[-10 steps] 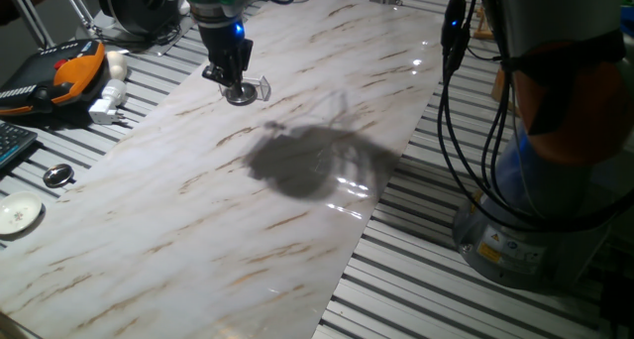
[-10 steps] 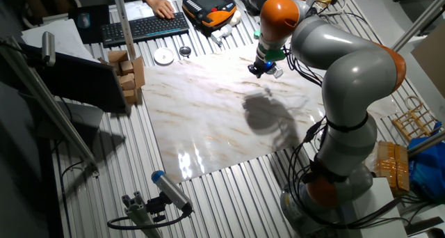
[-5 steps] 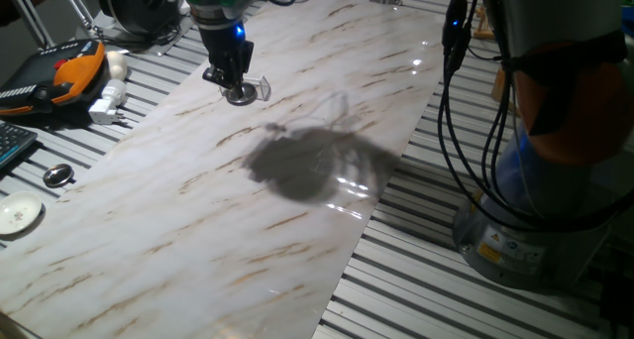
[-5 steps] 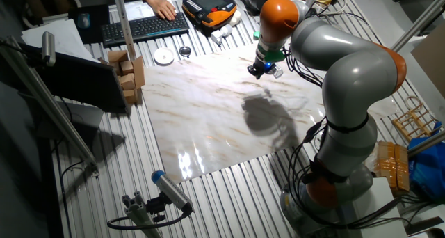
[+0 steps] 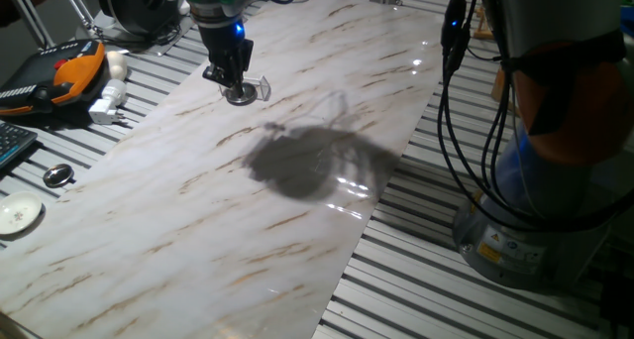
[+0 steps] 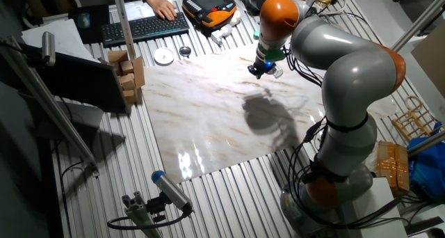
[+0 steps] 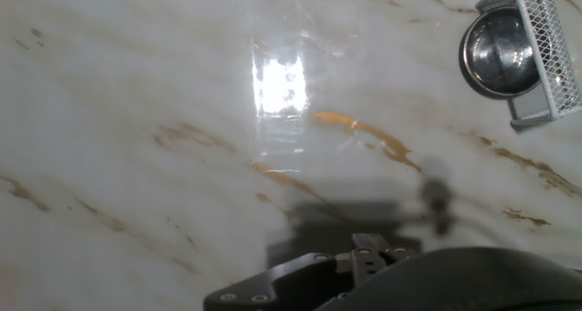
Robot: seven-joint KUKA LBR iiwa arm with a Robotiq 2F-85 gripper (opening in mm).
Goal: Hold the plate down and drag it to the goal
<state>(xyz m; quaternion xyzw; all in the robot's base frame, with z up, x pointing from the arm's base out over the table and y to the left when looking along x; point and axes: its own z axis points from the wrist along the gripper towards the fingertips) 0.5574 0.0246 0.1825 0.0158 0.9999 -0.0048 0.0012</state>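
Change since earlier frames: none visible; gripper, plate and bracket keep the same places in both fixed views.

Gripper: black, on the grey-and-orange arm, held high over the far end of the marble slab, off to one side of the plate. Fingertips sit well above the slab, clear of the plate. The jaws are closed on nothing.

Plate: small shiny silver dish with raised rim, on the slab off to one side of the fingertips. In the hand view the plate lies at the upper right, against the mesh wall of the bracket.

Bracket: white mesh, low walls, just beside the plate on the slab. Whether the plate sits inside it cannot be told.

Other items: white disc and small dark-centred metal disc on the ribbed table, well apart from the plate; orange-and-black pendant; keyboard with a hand on it.
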